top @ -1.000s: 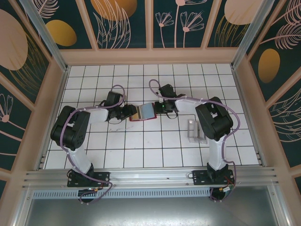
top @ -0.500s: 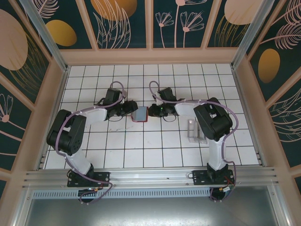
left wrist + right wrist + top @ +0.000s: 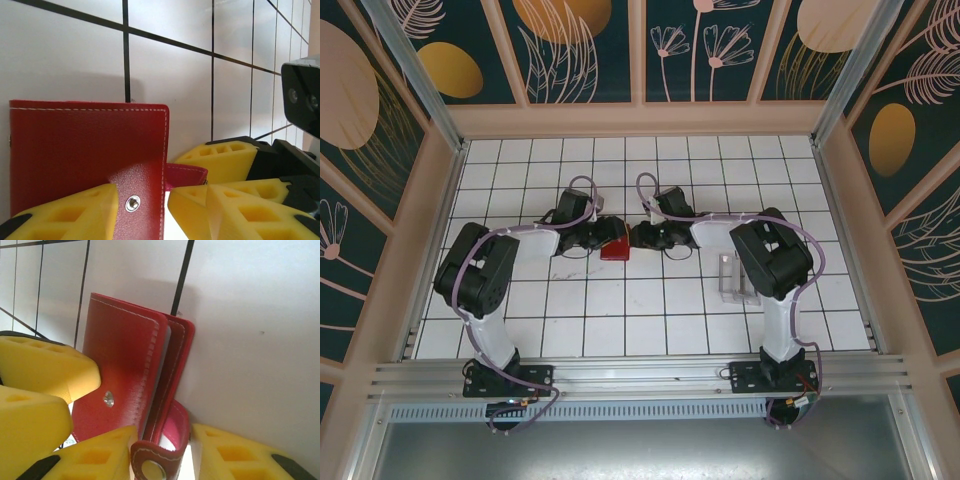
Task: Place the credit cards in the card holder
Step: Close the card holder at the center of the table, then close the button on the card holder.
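Loads of bare white tiled table all round, walls nowhere close, just a clear slotted tray well off to the right. Can't tell clamped from loose on the left gripper; looks like slack, parted jaws on the right gripper, straddling the tab end. Sandwiched between both, mid-table: red card holder, folded shut, white stitching, clasp tab with metal snap.
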